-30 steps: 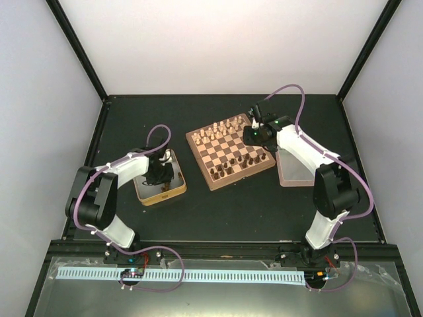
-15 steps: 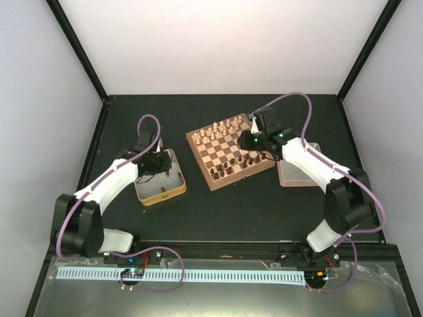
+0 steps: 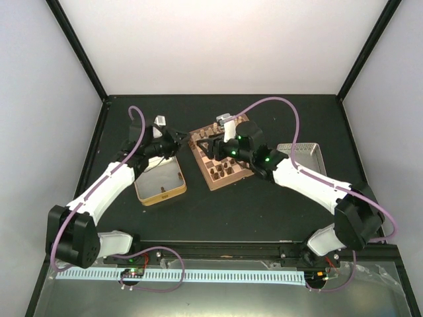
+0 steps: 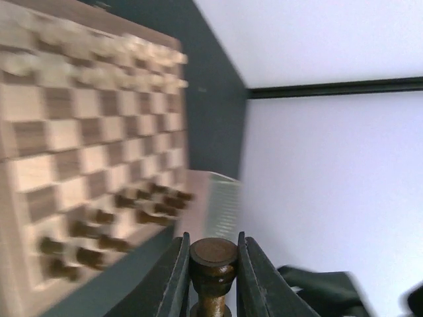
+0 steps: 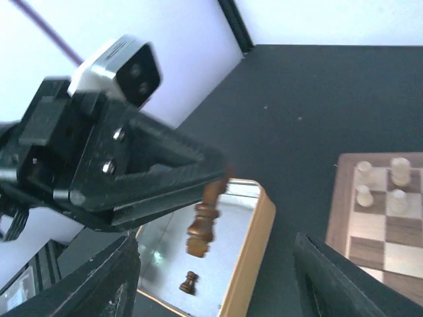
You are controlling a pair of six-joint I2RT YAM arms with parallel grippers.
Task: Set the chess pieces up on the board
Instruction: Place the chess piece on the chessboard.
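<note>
My left gripper (image 4: 213,240) is shut on the round head of a dark-brown chess piece (image 4: 213,259). In the right wrist view that piece (image 5: 203,224) hangs from the left fingers (image 5: 165,175) above the gold tin (image 5: 246,261). From above, the left gripper (image 3: 181,140) hovers between the tin (image 3: 160,183) and the board (image 3: 223,173). Facing it over the board's left edge, my right gripper (image 3: 197,141) is open, its jaws (image 5: 218,264) wide apart and empty. Two dark pieces are in the tin. Several dark pieces (image 4: 119,218) stand on the board (image 4: 66,142).
Cream pieces (image 4: 99,56) fill the board's far rows. A silver tin lid (image 3: 301,156) lies to the right of the board. The right arm (image 3: 297,178) stretches across the board and hides much of it from above.
The left arm rose out of the tin towards the board with the piece in its grip. The right arm swung left across the board and its jaws opened.
</note>
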